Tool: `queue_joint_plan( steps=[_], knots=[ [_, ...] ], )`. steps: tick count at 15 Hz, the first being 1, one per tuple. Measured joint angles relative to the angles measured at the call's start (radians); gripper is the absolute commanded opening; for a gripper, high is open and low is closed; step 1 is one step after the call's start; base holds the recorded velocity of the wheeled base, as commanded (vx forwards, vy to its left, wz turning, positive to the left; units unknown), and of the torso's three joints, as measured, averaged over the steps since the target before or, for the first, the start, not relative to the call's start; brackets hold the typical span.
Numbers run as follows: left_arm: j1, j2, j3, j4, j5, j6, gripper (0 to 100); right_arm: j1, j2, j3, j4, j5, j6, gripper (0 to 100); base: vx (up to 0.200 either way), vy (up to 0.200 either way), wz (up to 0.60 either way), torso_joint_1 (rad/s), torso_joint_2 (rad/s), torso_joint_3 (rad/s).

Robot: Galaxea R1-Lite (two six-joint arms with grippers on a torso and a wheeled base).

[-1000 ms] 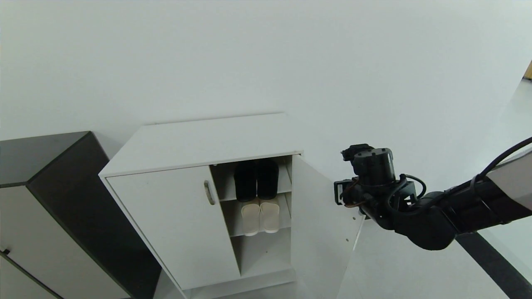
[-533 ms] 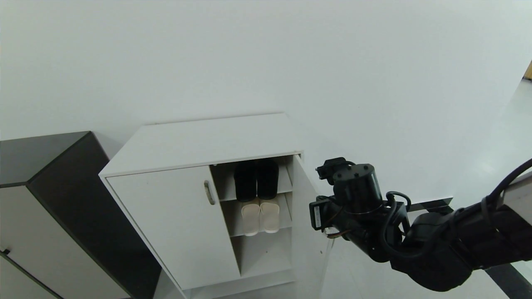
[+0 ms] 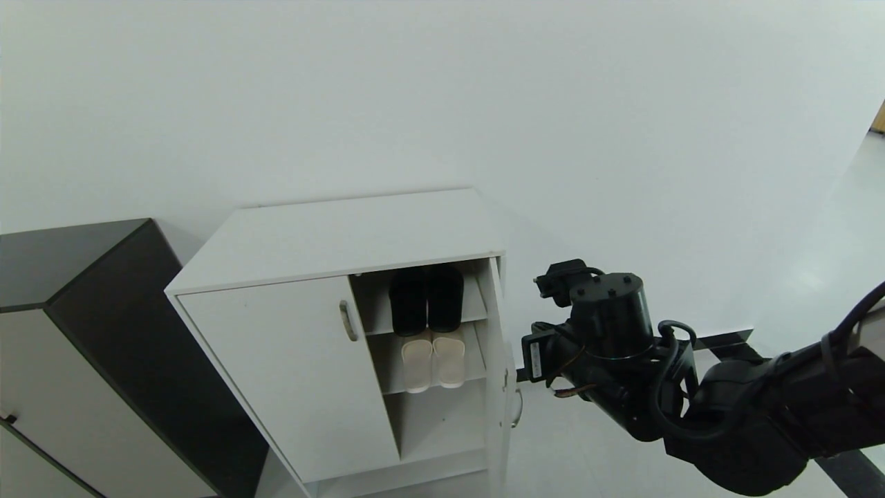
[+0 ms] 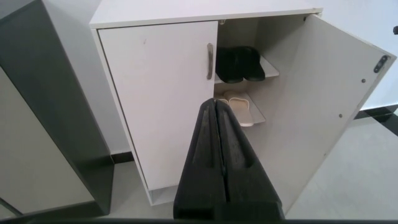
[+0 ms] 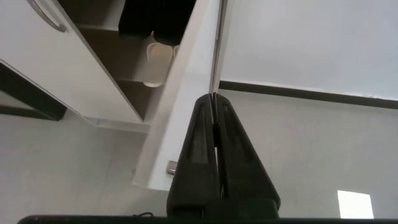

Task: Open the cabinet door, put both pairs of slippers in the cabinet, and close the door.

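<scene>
The white cabinet [image 3: 332, 238] stands against the wall with its left door [image 3: 290, 373] closed. Its right door [image 3: 499, 373] stands part open, edge-on in the head view. Black slippers [image 3: 425, 297] sit on the top shelf, white slippers [image 3: 434, 360] on the shelf below. My right arm's wrist [image 3: 608, 325] is just right of the open door. In the right wrist view my right gripper [image 5: 214, 98] is shut and empty, its tips at the door's outer face [image 5: 186, 93]. My left gripper [image 4: 216, 102] is shut and empty, held in front of the cabinet's closed door [image 4: 161, 93].
A dark cabinet [image 3: 83, 311] stands close on the left of the white one. The white wall runs behind both. Open pale floor [image 3: 608, 470] lies to the right, crossed by a black strip [image 3: 726, 340].
The right door has swung from wide open to nearly edge-on toward the cabinet. My right arm has moved left, following the door. The slippers have not moved.
</scene>
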Motion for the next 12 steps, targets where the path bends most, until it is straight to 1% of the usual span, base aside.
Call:
queue_joint_plan(
  steps=[2, 4, 9, 12],
  knots=[
    [0.000, 0.000, 0.000, 0.000, 0.000, 0.000, 0, 0.000, -0.002, 0.001, -0.005, 0.000, 0.000, 0, 0.000, 0.000, 0.00, 0.000, 0.00, 0.000],
    [0.000, 0.000, 0.000, 0.000, 0.000, 0.000, 0, 0.001, -0.003, 0.002, -0.044, 0.001, -0.003, 0, 0.000, 0.000, 0.00, 0.000, 0.00, 0.000],
    [0.000, 0.000, 0.000, 0.000, 0.000, 0.000, 0, 0.004, -0.003, 0.015, -0.057, 0.008, -0.020, 0, 0.000, 0.000, 0.00, 0.000, 0.00, 0.000],
    [0.000, 0.000, 0.000, 0.000, 0.000, 0.000, 0, 0.006, -0.004, 0.029, -0.094, 0.020, -0.030, 0, 0.000, 0.000, 0.00, 0.000, 0.00, 0.000]
  ],
)
